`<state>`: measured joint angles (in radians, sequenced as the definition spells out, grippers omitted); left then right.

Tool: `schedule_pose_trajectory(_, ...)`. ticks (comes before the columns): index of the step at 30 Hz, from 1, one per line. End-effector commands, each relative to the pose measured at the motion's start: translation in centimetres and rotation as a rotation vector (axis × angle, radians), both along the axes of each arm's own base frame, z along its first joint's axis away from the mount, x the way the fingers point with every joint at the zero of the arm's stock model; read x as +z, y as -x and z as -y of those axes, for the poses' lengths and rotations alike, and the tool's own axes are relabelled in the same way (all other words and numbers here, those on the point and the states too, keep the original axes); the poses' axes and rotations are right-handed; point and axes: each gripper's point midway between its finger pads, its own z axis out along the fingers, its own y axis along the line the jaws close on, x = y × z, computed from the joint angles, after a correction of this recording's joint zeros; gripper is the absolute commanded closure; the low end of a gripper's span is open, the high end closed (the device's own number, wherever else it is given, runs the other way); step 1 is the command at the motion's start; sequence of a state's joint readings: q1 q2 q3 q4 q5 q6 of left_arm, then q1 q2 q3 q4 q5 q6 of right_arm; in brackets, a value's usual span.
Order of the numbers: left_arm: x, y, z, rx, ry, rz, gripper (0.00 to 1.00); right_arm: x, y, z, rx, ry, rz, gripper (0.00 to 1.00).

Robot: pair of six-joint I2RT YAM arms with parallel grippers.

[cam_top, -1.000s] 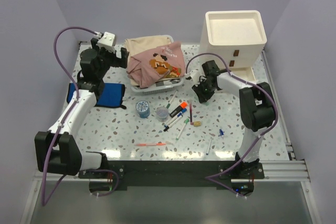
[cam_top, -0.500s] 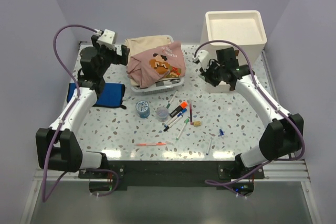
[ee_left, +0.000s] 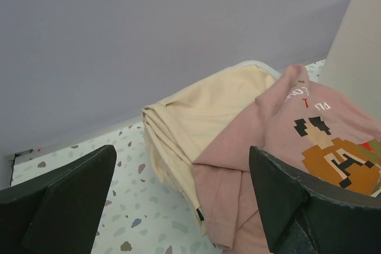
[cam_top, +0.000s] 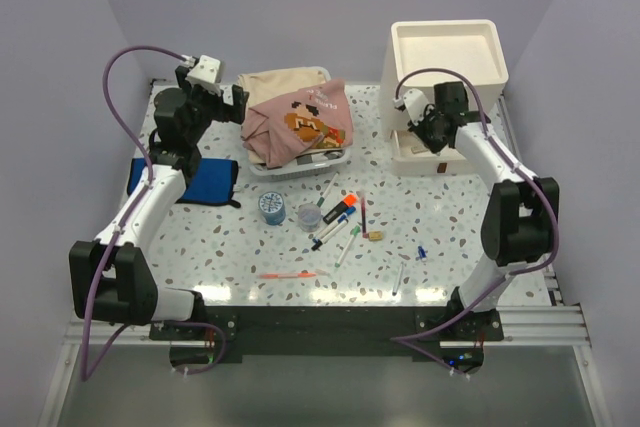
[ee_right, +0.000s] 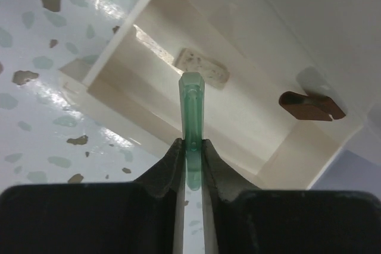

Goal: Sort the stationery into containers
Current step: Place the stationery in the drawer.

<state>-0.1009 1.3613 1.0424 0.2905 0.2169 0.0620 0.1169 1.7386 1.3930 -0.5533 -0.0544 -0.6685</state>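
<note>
My right gripper (ee_right: 191,144) is shut on a slim translucent green pen (ee_right: 191,99), which points into the pulled-out drawer (ee_right: 125,52) of the cream-white containers unit (cam_top: 446,87). A small speckled eraser (ee_right: 201,66) lies inside that drawer, and a brown handle (ee_right: 311,105) shows above it. In the top view the right gripper (cam_top: 420,129) hangs at the unit's front. More stationery lies mid-table: markers (cam_top: 340,210), a blue tape roll (cam_top: 271,206), a clear cup (cam_top: 309,217) and an orange pen (cam_top: 285,274). My left gripper (ee_left: 184,203) stands open beside the clothes, holding nothing.
A clear basket (cam_top: 300,169) piled with beige cloth (ee_left: 202,111) and a pink shirt (ee_left: 286,147) sits at the back middle. A blue cloth (cam_top: 205,180) lies on the left. Walls close in on the back and both sides.
My right arm has swung from the middle of the table back to the front of the drawer unit with the green pen in its jaws. The left arm has hardly moved.
</note>
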Motion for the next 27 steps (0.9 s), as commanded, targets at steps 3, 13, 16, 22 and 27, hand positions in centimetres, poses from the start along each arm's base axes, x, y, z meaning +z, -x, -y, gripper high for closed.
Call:
schedule_pose_trajectory(3,3.9,0.0,0.4,-0.014,0.024,0.1,0.02,4.0,-2.3,-0.2,0.01,0.002,0.129,0.55)
schedule_pose_trajectory(13,3.7,0.1,0.7,-0.025,0.046,0.096,0.0,2.1,11.1,-9.0,0.404,-0.282,-0.205,0.49)
schedule_pose_trajectory(16,3.3,0.2,0.8,-0.028,0.045,0.086,0.0,-0.2,15.2,-11.3,0.549,-0.259,-0.233,0.47)
schedule_pose_trajectory(22,2.7,0.2,0.7,-0.025,0.038,0.069,0.0,-2.6,17.4,-13.4,0.691,-0.206,-0.181,0.44)
schedule_pose_trajectory(27,2.2,0.6,0.9,-0.035,0.04,0.06,0.0,-4.3,18.4,-14.2,0.8,-0.168,-0.201,0.38)
